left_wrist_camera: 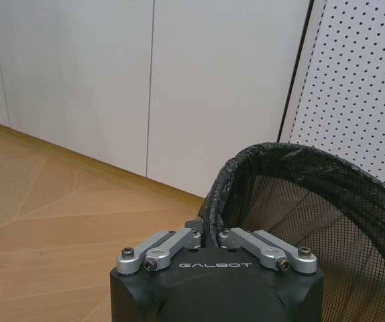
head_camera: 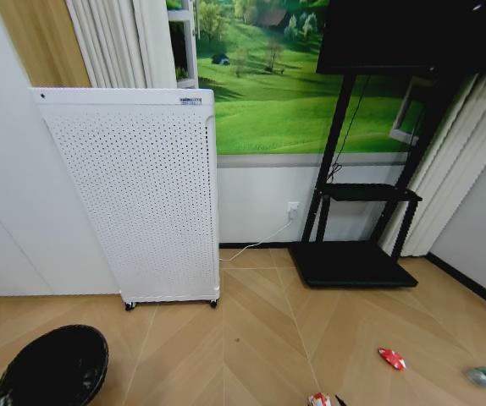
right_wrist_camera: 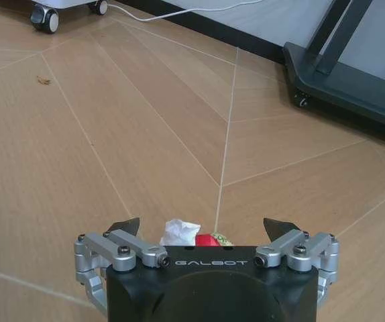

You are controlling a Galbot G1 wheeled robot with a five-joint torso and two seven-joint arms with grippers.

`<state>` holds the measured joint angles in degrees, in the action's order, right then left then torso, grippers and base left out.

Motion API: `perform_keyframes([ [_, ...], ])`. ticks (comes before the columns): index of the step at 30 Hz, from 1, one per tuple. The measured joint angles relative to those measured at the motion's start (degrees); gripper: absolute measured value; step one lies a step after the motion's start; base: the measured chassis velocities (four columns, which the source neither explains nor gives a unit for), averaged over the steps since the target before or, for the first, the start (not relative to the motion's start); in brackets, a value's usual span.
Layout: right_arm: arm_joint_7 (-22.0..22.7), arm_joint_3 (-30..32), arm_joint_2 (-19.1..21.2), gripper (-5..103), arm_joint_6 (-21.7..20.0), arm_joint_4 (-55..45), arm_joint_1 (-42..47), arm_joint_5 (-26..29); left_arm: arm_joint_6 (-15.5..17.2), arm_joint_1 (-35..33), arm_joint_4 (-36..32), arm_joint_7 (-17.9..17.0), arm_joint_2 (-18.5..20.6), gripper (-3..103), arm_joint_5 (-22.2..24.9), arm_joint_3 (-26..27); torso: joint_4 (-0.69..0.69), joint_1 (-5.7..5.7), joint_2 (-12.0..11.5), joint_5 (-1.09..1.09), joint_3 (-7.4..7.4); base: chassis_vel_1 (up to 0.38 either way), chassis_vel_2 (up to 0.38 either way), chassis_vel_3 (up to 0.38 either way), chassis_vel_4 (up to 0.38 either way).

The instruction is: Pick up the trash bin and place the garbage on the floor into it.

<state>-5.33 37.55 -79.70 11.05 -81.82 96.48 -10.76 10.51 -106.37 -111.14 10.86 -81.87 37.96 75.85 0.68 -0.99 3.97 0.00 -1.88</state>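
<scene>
The left hand [left_wrist_camera: 209, 235] is clamped on the trash bin [left_wrist_camera: 313, 221] rim, holding it at the robot's left. The right hand [right_wrist_camera: 202, 228], fingers spread wide, hovers directly over a crumpled red-and-white wrapper [right_wrist_camera: 189, 233] on the floor [right_wrist_camera: 145, 134], apparently centred between its fingertips.

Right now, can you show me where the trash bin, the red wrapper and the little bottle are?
trash bin [head_camera: 52, 368], head view, on its dark inside.
red wrapper [head_camera: 391, 359], head view, on its middle.
little bottle [head_camera: 485, 375], head view, on its green label.

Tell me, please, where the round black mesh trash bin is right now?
The round black mesh trash bin sits low on the robot's left in the head view, its rim clamped by the left gripper, near the white perforated panel.
</scene>
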Motion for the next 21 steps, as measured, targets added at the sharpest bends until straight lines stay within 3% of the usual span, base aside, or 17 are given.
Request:
perform_keyframes([
  [9, 0.6, 0.1, 0.2, 101, -0.9, 3.8, -3.8, -1.9, -0.3, 0.0, -0.7, 0.9, -0.2, 6, -0.5, -0.6, 0.01, 0.0, 0.0, 0.0, 0.0, 0.0, 0.0, 0.0, 0.0],
  [10, 0.7, 0.1, 0.4, 95, -1.1, 4.4, -4.3, -2.2, -0.3, 0.1, -0.8, 1.0, -0.2, 6, -0.5, -0.6, 0.0, 0.0, 0.0, 0.0, 0.0, 0.0, 0.0, 0.0, 0.0],
  [12, 0.7, 0.1, 0.4, 95, -1.3, 4.7, -4.5, -2.3, -0.3, 0.1, -0.8, 1.0, -0.1, 6, -0.5, -0.6, 0.0, 0.0, 0.0, 0.0, 0.0, 0.0, 0.0, 0.0, 0.0],
  [15, 0.6, 0.2, 0.7, 79, -1.5, 5.6, -4.7, -2.8, -0.4, 0.1, -0.9, 1.1, 0.1, 6, -0.4, -0.6, 0.01, 0.0, 0.0, 0.0, 0.0, 0.0, 0.0, 0.0, 0.0],
  [19, 0.6, 0.4, 0.7, 68, -1.6, 6.0, -4.4, -3.7, -0.4, 0.1, -0.9, 1.1, 0.2, 6, -0.2, -0.6, 0.01, 0.0, 0.0, 0.0, 0.0, 0.0, 0.0, 0.0, 0.0],
  [20, 0.6, 0.5, 0.7, 57, -1.6, 6.1, -4.3, -4.0, -0.4, 0.1, -0.9, 1.1, 0.3, 6, -0.1, -0.7, 0.01, 0.0, 0.0, 0.0, 0.0, 0.0, 0.0, 0.0, 0.0],
  [21, 0.6, 0.5, 0.7, 57, -1.6, 6.1, -4.3, -4.0, -0.4, 0.1, -0.9, 1.1, 0.3, 6, -0.1, -0.7, 0.01, 0.0, 0.0, 0.0, 0.0, 0.0, 0.0, 0.0, 0.0],
])
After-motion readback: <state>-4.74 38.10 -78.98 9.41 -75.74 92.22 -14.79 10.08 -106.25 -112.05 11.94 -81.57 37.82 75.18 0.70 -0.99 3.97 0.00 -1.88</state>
